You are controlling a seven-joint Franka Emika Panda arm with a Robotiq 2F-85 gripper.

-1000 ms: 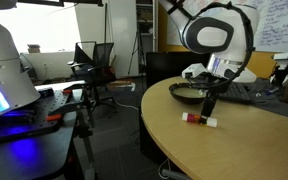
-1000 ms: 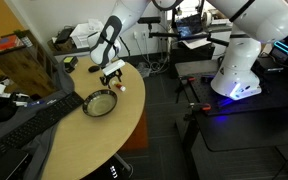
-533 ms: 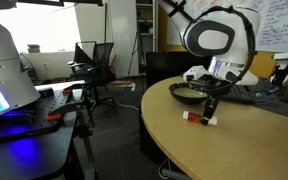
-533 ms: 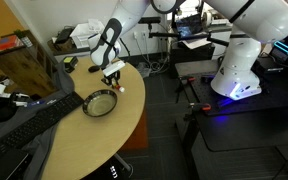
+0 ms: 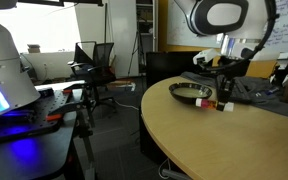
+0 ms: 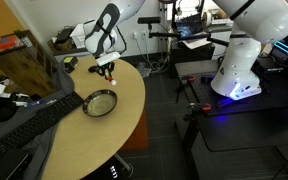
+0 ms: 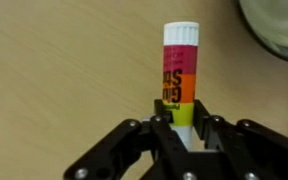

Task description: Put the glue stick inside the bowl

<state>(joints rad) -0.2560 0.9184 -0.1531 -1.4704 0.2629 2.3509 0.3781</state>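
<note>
**Glue stick lifted off the table, clamped in the gripper**

The gripper (image 5: 222, 96) is closed on the glue stick (image 5: 224, 105). In the wrist view its two fingers (image 7: 216, 135) press against the stick's lower, yellow part from either side. The rest of the glue stick (image 7: 179, 70) reaches away from the camera: yellow, orange and red bands with lettering, then a white end.

Half a second ago the stick lay flat on the curved wooden table (image 5: 244, 140), in front of the bowl (image 5: 189, 93), with the gripper down around it. Now the arm has risen and the stick has gone up with it. That spot on the table is bare. In an exterior view the stick hangs below the fingers just beside the bowl's rim, not over its hollow. How far it clears the tabletop cannot be judged from here.

In an exterior view the gripper (image 6: 105, 70) sits higher and farther from the bowl (image 6: 100, 102) than it did before. The bowl has not shifted in either view and holds nothing visible. In the wrist view only an edge of the bowl (image 7: 279, 25) shows in the upper corner, well apart from the stick.
</note>
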